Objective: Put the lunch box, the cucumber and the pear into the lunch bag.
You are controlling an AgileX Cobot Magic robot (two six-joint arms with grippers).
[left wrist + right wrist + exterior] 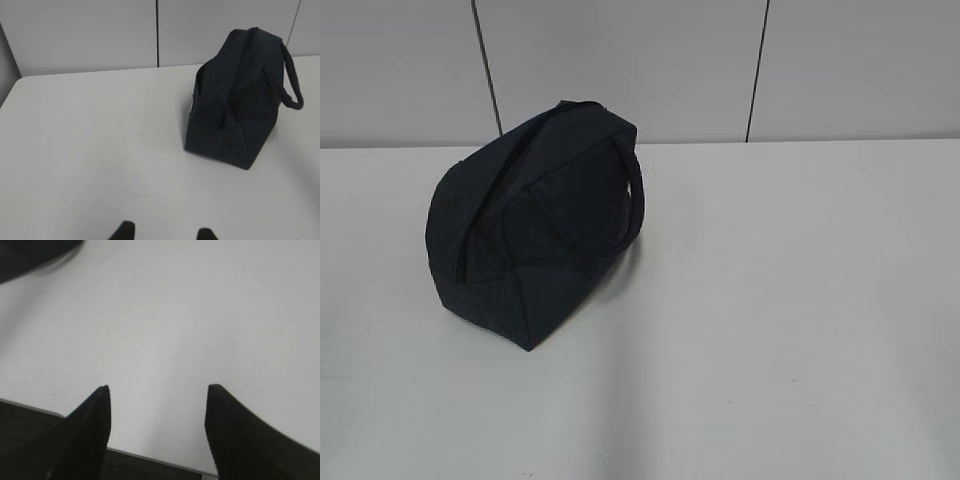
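The dark navy lunch bag (535, 235) stands on the white table left of centre, its top closed and its strap handle (632, 190) looped over the right side. It also shows in the left wrist view (237, 105) at the upper right, and a corner of it shows in the right wrist view (30, 255) at the top left. The lunch box, the cucumber and the pear are out of view. My left gripper (165, 231) is open and empty, high over bare table well short of the bag. My right gripper (157, 387) is open and empty above the table's near edge. Neither arm shows in the exterior view.
The white table (790, 300) runs to a grey panelled wall (820, 60) at the back. The table's front edge (150, 457) lies under my right gripper, with a dark floor below it.
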